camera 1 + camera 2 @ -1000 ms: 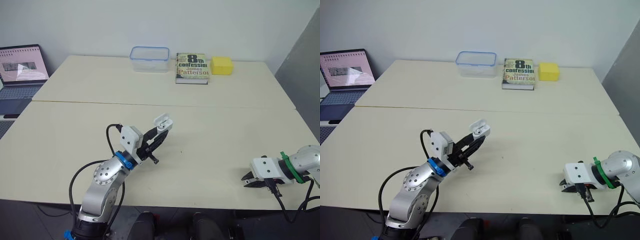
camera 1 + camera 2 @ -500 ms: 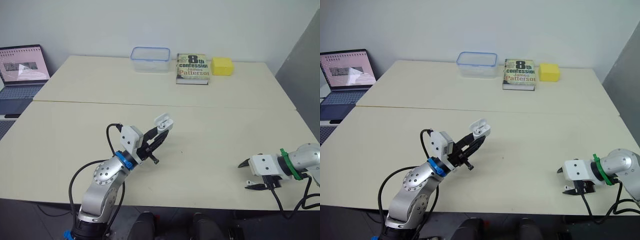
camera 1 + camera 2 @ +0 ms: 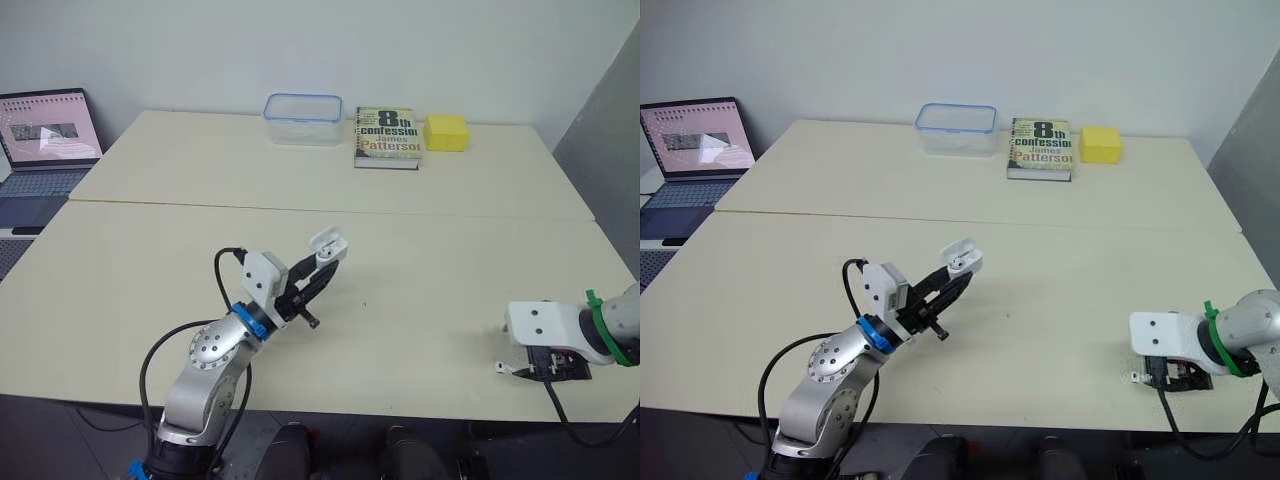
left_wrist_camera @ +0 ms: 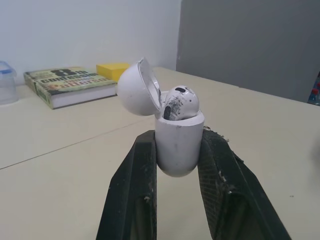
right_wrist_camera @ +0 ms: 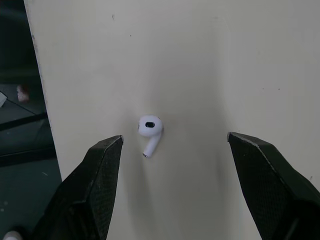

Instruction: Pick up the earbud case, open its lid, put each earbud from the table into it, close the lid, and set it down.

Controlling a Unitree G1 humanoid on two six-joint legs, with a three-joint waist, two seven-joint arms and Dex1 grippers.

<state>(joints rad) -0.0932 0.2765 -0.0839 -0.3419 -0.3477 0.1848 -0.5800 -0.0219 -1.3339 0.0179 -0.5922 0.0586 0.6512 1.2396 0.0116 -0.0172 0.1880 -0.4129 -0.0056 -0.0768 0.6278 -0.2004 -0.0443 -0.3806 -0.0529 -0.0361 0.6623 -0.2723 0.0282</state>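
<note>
My left gripper (image 3: 313, 272) is shut on the lower half of the white earbud case (image 4: 177, 145), holding it upright above the middle of the near table. Its lid (image 4: 138, 88) is hinged open, and one earbud (image 4: 181, 102) sits in it. Near the table's front right edge, my right gripper (image 5: 175, 141) is open and points down at the table. A second white earbud (image 5: 149, 130) lies loose on the tabletop between its fingers (image 5: 100, 180), touching neither. From the head, that earbud (image 3: 497, 368) is a small white speck beside the right gripper (image 3: 548, 367).
At the far table's back stand a clear plastic container (image 3: 303, 118), a book (image 3: 387, 135) and a yellow block (image 3: 446, 131). An open laptop (image 3: 45, 140) is at the far left. The table's front edge (image 5: 42, 100) runs close to the loose earbud.
My right gripper has gone from shut to open and turned to point down at the table, shifting slightly right. The left arm and the case have not moved.
</note>
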